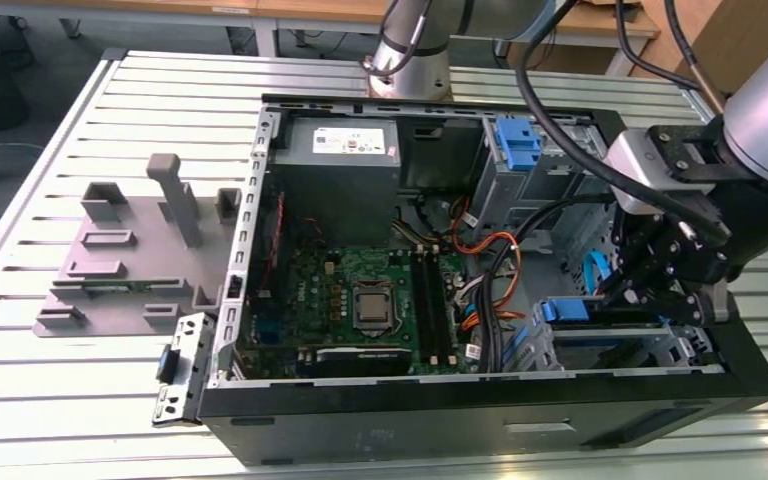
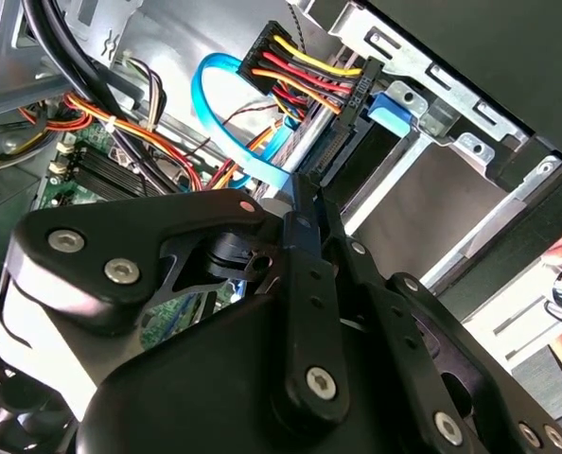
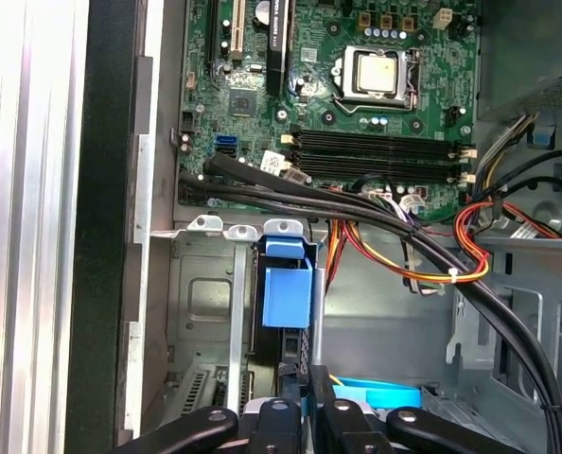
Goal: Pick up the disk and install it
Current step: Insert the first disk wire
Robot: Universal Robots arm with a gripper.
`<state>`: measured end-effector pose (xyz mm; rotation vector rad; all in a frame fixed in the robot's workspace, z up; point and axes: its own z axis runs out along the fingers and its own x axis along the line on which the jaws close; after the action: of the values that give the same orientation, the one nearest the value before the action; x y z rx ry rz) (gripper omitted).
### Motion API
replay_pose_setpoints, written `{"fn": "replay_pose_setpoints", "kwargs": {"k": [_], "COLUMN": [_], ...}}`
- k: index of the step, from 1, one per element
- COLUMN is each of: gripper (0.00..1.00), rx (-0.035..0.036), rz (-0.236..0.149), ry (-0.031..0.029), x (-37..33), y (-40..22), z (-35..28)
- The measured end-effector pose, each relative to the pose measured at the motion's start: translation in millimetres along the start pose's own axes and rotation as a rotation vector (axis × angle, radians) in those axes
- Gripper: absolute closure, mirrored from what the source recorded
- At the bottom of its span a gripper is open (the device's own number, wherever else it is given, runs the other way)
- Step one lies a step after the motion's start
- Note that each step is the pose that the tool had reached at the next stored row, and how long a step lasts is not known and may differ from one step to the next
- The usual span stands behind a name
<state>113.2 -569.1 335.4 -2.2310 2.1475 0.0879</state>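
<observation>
Seating is being carried out: the disk (image 3: 287, 295) is being pinched by the claw (image 3: 305, 402) in the drive cage (image 3: 205, 312) at lower centre; straight pressure is judged necessary.

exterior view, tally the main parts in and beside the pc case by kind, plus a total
power supply box: 1
motherboard: 1
blue plastic drive carriers: 2
grey fixture plate beside the case: 1
total: 5
</observation>
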Motion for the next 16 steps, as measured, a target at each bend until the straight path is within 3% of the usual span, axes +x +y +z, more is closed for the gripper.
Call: {"fn": "replay_pose_setpoints", "kwargs": {"k": [16], "gripper": [0.84], "rx": [0.0], "rz": [0.0], "ry": [0.0002], "x": [0.6], "y": [-0.7], "z": [-1.5]}}
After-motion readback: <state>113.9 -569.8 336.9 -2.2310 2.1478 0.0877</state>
